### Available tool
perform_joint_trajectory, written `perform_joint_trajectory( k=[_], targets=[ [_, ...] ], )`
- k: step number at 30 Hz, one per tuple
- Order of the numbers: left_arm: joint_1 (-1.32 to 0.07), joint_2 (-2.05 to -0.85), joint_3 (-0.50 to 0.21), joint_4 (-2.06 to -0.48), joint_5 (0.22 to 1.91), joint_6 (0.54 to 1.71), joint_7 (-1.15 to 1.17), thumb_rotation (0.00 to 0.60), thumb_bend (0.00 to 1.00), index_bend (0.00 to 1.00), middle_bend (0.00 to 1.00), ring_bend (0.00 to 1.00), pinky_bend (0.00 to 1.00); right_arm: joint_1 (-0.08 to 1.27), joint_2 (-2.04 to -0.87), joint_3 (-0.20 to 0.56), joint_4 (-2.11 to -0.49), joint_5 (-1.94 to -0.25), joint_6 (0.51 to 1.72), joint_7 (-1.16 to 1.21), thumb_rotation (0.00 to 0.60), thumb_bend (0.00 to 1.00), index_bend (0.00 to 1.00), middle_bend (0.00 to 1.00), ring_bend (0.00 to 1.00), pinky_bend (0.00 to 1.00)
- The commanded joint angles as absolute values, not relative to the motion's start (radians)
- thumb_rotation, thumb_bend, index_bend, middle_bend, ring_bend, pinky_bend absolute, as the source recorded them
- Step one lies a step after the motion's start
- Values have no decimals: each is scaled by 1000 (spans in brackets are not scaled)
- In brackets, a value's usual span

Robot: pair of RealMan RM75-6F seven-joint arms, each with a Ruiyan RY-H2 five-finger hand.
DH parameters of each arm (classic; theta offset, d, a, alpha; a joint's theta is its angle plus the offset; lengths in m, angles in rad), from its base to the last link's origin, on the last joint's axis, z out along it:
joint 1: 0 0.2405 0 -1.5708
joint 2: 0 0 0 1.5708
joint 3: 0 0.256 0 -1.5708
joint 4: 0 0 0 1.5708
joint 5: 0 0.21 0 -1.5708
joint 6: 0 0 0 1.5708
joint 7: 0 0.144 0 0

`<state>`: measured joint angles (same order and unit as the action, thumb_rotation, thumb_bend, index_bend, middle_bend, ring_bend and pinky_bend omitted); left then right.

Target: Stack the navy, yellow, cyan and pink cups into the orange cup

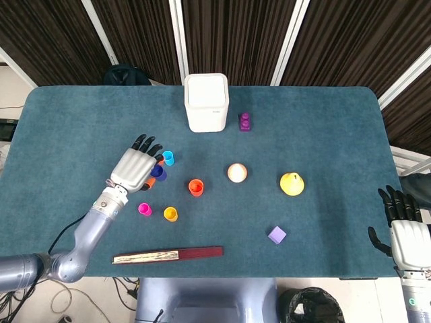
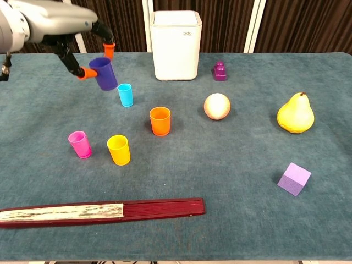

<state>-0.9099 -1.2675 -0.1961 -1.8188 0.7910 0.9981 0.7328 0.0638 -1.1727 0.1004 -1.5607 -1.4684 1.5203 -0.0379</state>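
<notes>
Navy cup [image 2: 104,73] clamped in my left hand [image 1: 136,169], airborne, upper left of chest view. Step one: carry. Next: centre over orange cup [image 2: 160,121], lower in. Right hand [image 1: 407,239] idle, fingers apart, holding nothing.

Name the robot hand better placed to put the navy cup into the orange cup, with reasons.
Left. The left robot hand holds the navy cup lifted off the table, close to the orange cup. The right robot hand sits at the table's far right edge, holding nothing.
</notes>
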Motion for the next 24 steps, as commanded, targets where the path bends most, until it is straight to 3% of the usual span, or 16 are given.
perform_joint_trajectory(
  k=[1,24],
  targets=[
    [-911,-1268,-208,-1836,811,1010,707,600,353,431,172,0,0,63,-1172,101,-1561,-1468,1522,-37,600,430,43,0,44,0],
    [-1009,-1491,-203,-1666,771,1010,743,600,350,421,171,0,0,63,-1171,107,-1552,-1457,1519,-28,600,430,43,0,44,0]
  ],
)
